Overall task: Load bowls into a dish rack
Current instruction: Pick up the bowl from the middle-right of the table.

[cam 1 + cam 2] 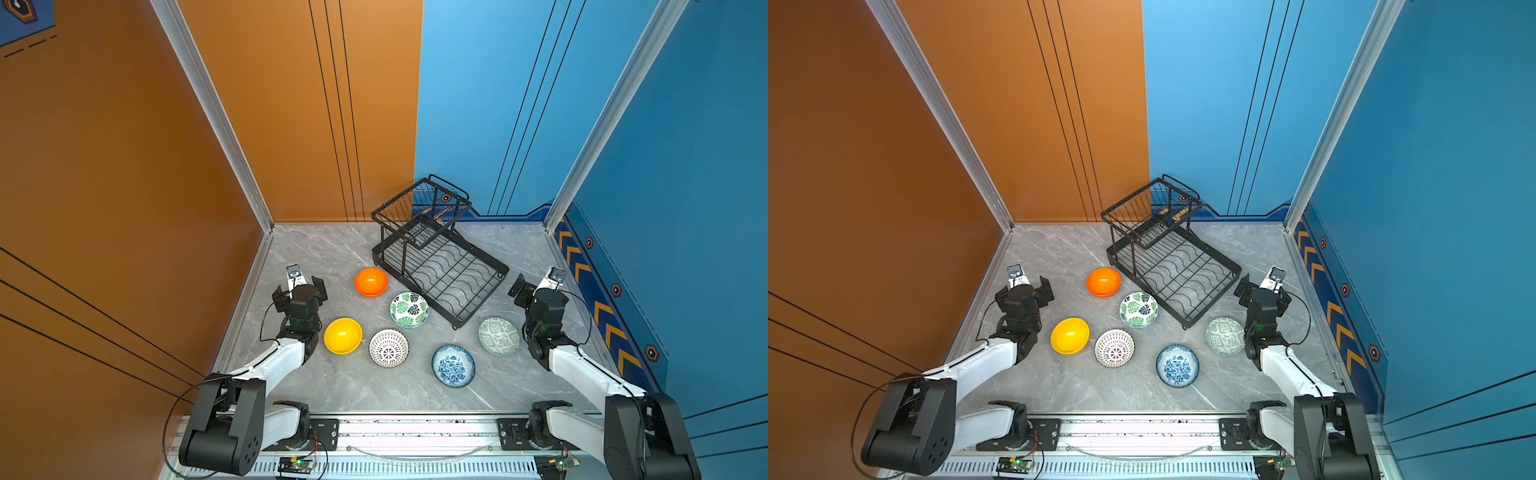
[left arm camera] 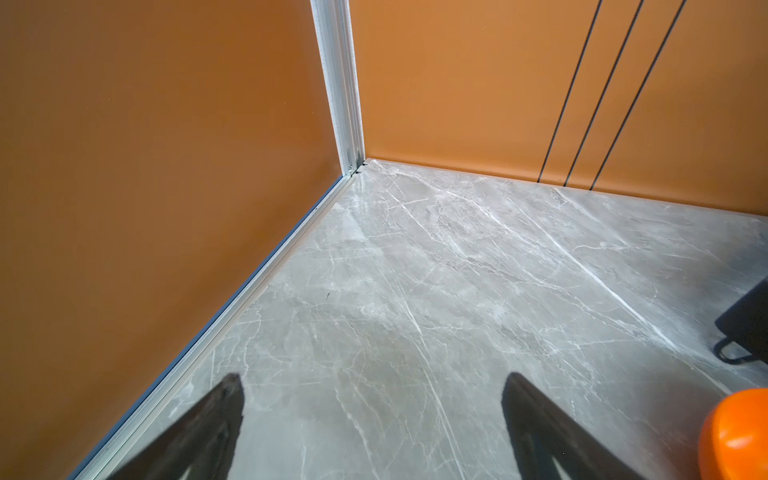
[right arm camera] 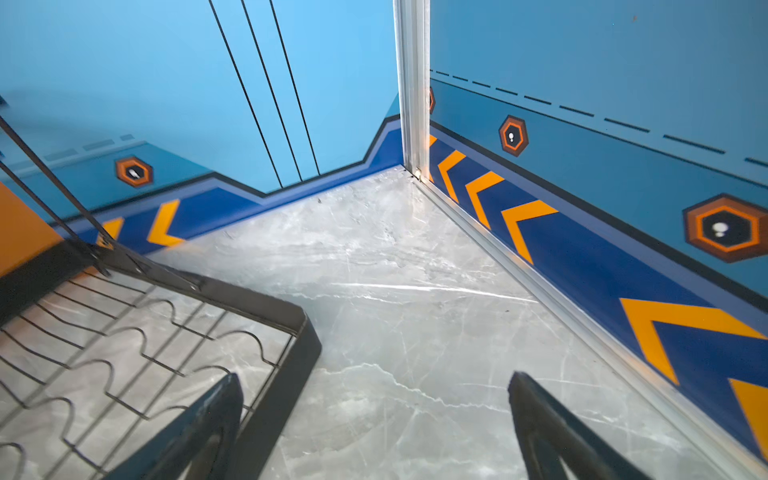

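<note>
Beside the dish rack (image 1: 444,266), six bowls (image 1: 388,348) on the surface (image 1: 332,386), none loaded; whole job ahead. Spread wide, empty: left gripper (image 2: 372,376), right gripper (image 3: 374,375).

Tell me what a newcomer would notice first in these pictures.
Six bowls lie scattered on the grey marble table, with the bright orange bowl and yellow bowl standing out on the left arm's side. Behind them the black wire dish rack sits at an angle with nothing in it. The left gripper and right gripper hang open and empty on either side.
</note>
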Controlling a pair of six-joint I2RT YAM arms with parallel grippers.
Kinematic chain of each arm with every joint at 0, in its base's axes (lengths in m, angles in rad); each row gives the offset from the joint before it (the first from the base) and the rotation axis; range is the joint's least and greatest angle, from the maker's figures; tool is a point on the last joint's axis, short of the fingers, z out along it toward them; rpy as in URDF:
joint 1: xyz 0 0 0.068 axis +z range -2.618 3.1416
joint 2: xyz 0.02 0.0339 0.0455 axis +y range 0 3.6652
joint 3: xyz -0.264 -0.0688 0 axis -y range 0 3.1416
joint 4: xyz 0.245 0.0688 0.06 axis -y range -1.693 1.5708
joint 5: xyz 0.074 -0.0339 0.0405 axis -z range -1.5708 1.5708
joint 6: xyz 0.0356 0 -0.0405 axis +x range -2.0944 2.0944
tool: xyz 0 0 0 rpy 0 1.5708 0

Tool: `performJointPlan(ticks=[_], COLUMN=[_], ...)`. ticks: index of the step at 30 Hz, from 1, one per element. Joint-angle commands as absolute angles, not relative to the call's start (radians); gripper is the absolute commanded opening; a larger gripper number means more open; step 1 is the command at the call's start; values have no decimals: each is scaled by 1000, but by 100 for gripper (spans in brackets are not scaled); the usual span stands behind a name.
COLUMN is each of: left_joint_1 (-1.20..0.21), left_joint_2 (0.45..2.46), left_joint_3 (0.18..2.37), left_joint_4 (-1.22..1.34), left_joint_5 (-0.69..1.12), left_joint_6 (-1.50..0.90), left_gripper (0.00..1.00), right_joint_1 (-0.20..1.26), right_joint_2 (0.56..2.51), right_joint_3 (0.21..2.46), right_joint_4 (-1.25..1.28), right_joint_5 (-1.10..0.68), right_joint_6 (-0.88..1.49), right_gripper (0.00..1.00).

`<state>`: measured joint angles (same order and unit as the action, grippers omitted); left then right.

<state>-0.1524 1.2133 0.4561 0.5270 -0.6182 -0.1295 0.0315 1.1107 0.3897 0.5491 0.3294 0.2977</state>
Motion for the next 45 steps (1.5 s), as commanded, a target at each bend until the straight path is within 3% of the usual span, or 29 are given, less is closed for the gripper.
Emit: performJointPlan(ticks=[1, 5, 13, 18, 24, 29, 38, 45], left_joint_1=[-206, -269, -584, -727, -813, -822, -841, -845], left_joint_2=[1152, 1122, 1193, 1227, 1280, 1315, 1364, 1400], left_joint_3=[526, 589, 729, 779, 806, 810, 823, 842], left_joint_4=[367, 273, 248, 237, 240, 259, 298, 301], left_joint_5=[-792, -734, -639, -562, -465, -398, -312, -269], left_joint_6=[-224, -316, -231, -241, -294, -349, -402, -429], left_gripper=[98, 98, 98, 98, 98, 98, 98, 98], right_joint_1=[-19, 4, 152, 257, 265, 241, 133, 105], right_joint_2=[1069, 1050, 1011, 1020, 972, 902, 955, 988], right_joint_3=[380, 484, 695, 744, 729, 635, 549, 492], right_joint_4=[524, 349, -149, -390, -593, -593, -566, -505], right_joint_5=[118, 52, 247, 347, 322, 273, 117, 31], right_joint_6=[444, 450, 376, 430, 562, 669, 679, 677], right_gripper=[100, 100, 100, 100, 100, 95, 92, 82])
